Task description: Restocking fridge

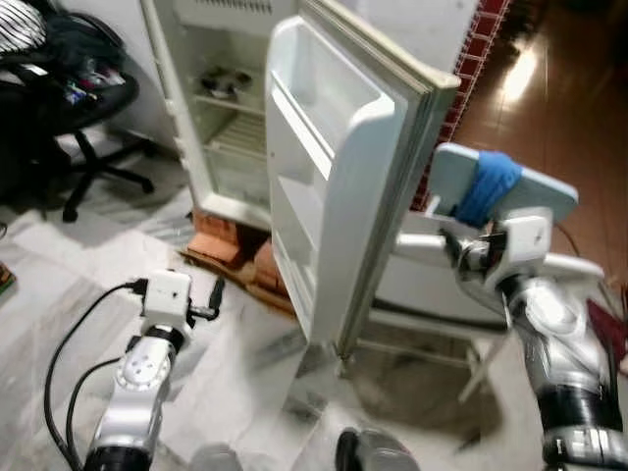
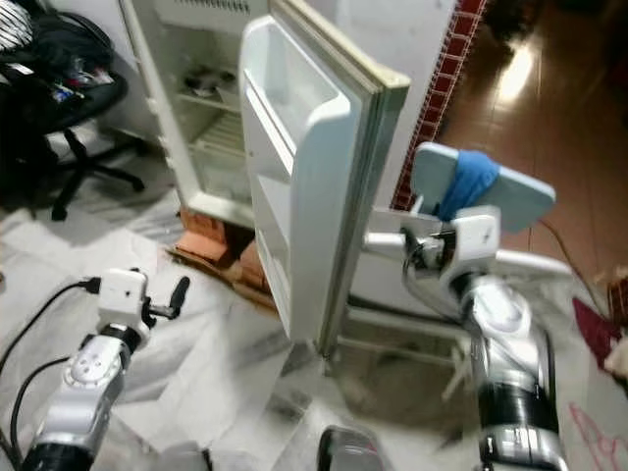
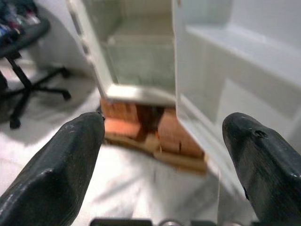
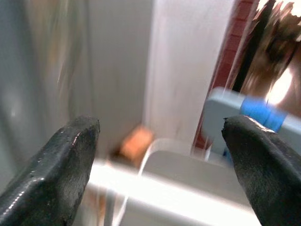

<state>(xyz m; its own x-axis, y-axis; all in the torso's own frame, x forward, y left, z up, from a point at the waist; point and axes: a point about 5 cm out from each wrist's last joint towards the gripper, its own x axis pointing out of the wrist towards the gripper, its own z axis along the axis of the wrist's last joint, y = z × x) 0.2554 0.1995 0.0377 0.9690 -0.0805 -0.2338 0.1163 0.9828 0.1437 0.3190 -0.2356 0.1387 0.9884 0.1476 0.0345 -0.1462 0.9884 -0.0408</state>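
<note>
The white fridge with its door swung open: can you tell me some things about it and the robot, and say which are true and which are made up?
1. The white fridge door stands open. True.
2. The door shelves are packed with bottles. False: they look bare.
3. The fridge sits on orange-red bricks. True.
4. The left gripper holds a carton. False: its black fingers are spread apart with nothing between them.
5. The right gripper has its fingers spread wide too. True.
6. A blue cloth lies on the black office chair. False: it hangs over a pale blue chair back beside the door.

Soft, even indoor light, glare on the wooden floor, and heavy motion blur in both wrist views.
</note>
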